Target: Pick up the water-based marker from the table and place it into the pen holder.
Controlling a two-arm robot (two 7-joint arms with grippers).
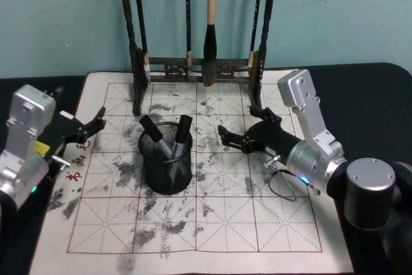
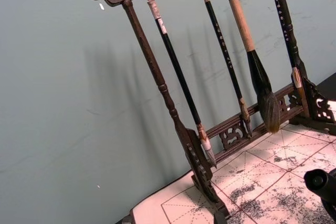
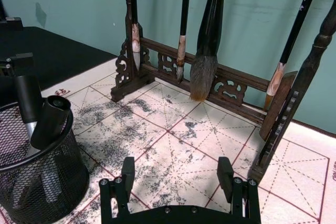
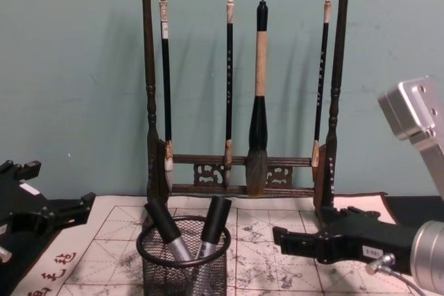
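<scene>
Left pincer [image 1: 90, 127]: held open and empty, just above the left edge of the calligraphy mat [image 1: 283, 223]; nothing is gripped.

Pen holder [image 1: 167, 172]: black wire-mesh cup, stood upright on the mat between the two pincers, to the right of the left pincer and to the left of the right one, apart from both. Two markers [image 1: 154, 134] are lodged in it, caps up, leaned apart against the rim. Which of them is the water-based marker cannot be told.

Brush rack [image 4: 243, 171]: dark wood with carved ends, set beyond both pincers at the far edge of the mat. Four brushes are hung from its top bar. It is no part of the task.

Right pincer [image 1: 241, 128]: held open and empty, low over the mat, just right of the pen holder and pointed toward it. In the right wrist view, bare mat is seen between its fingertips [image 3: 127, 169].

Tabletop [image 1: 380, 94]: black, with the ink-blotted mat laid over it. No loose marker is seen lying on it.

Progress: the placing is judged done, since markers sit in the holder and both pincers are free. At most, withdrawal of the arms is judged to be left.
</scene>
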